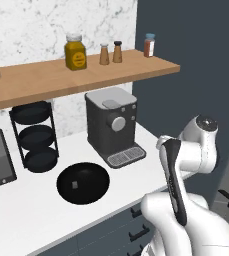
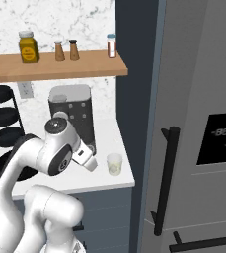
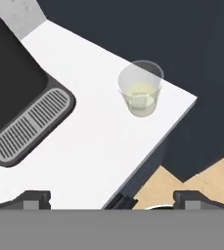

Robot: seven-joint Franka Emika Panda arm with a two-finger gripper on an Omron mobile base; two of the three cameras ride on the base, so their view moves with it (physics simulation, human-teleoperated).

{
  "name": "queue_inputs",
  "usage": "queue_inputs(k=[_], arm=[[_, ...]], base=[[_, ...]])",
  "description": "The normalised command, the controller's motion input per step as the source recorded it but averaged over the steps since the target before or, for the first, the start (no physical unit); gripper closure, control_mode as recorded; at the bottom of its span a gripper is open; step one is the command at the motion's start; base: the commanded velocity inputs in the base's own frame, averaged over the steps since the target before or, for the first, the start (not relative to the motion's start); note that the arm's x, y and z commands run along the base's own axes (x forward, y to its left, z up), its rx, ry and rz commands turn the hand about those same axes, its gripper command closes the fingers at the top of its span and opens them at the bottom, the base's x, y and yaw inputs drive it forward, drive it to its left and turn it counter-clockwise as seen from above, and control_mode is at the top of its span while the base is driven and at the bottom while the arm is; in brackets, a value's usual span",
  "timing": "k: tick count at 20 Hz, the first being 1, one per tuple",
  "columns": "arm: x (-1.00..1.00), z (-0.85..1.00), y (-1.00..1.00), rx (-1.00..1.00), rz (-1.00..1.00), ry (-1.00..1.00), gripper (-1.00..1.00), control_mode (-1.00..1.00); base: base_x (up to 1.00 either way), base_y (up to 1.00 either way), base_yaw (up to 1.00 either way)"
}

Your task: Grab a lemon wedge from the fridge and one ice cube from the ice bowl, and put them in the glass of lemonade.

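The glass of lemonade [image 3: 141, 90] stands near the white counter's corner, also seen beside the coffee machine [image 2: 114, 163]. My gripper [image 3: 114, 200] hovers above the counter's edge, open and holding nothing, its dark fingertips [image 3: 35, 199] set wide apart and the glass ahead of them. The ice bowl [image 1: 82, 182] is wide and black and sits on the counter left of the arm, with one pale ice cube [image 1: 75, 185] in it. The grey fridge [image 2: 198, 99] stands to the right with its doors shut, so the lemon wedge is hidden.
A dark coffee machine [image 1: 112, 125] with a grated drip tray [image 3: 33, 127] stands next to the glass. A black tiered rack [image 1: 34, 136] is at the back left. A wooden shelf [image 1: 86, 75] with jars and shakers hangs above. Long black fridge handle [image 2: 166, 180].
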Motion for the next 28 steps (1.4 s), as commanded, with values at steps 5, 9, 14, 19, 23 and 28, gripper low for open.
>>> queue_inputs(k=[5,9,14,19,23,28], arm=[[-0.64,0.49,0.33,0.00,0.08,-0.04,-1.00,-1.00],[-0.57,0.49,0.23,0.00,0.12,-0.09,-1.00,-1.00],[-0.23,0.14,0.06,0.00,0.03,-0.05,-1.00,-1.00],[0.00,0.00,0.00,0.00,0.00,0.00,-1.00,-1.00],[-0.11,0.00,-0.01,0.00,0.00,-0.01,-1.00,1.00],[0.00,0.00,0.00,0.00,0.00,0.00,-1.00,1.00]], base=[[0.00,0.00,0.00],[0.00,0.00,0.00],[0.00,0.00,0.00],[0.00,0.00,0.00],[-0.16,-0.02,0.00],[-1.00,-0.27,-0.04]])
